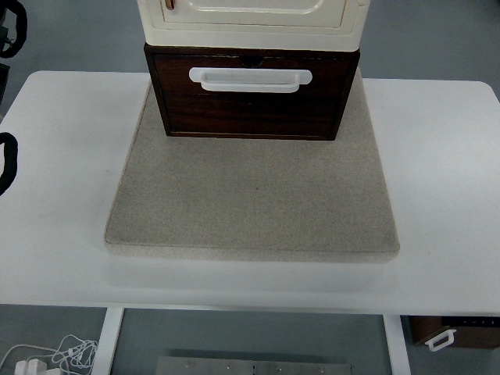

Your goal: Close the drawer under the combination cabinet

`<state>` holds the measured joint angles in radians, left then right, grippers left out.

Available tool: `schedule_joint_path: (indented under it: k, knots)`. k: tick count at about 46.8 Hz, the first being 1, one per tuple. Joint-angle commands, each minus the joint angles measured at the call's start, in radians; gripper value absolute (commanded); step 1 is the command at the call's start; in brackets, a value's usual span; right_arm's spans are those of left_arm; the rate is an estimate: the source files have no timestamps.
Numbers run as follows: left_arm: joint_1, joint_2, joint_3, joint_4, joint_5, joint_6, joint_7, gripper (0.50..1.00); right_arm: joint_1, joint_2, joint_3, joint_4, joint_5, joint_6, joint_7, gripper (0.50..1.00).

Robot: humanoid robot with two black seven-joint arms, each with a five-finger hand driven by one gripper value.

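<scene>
We are seeing the dark brown wooden drawer (251,94) with its white bar handle (250,80) sitting under the cream cabinet (251,19), at the far end of the beige felt mat (251,195) on the white table (62,234). No writing is showing. A black left hand (6,160) is peeking in at the left edge; we cannot tell its finger state.

High frontal downward view (single)
</scene>
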<state>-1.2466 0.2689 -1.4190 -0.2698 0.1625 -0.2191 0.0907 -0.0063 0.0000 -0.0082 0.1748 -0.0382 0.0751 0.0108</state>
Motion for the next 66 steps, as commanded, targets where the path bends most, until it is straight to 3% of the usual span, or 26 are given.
schedule_joint_path:
  k: [1,10,22,31,66]
  knots:
    - [0.029,-0.025,0.000,0.001,-0.001,0.032,-0.028,1.000,-0.001,0.000,0.000,0.000,0.000,0.000,0.000,0.952]
    - [0.078,-0.080,0.003,0.041,-0.057,0.041,-0.058,1.000,-0.004,0.000,-0.001,0.000,0.001,0.000,0.000,0.952]
    - [0.134,-0.088,0.023,0.049,-0.057,0.061,-0.063,1.000,-0.006,0.000,0.002,0.000,0.001,0.000,0.000,0.952]
    - [0.137,-0.108,0.094,0.073,-0.060,0.063,-0.065,1.000,-0.006,0.000,0.007,0.000,0.001,0.000,0.000,0.952]
    - [0.139,-0.177,0.095,0.075,-0.066,0.052,-0.065,1.000,-0.006,0.000,0.008,0.000,0.003,0.000,-0.002,0.952]
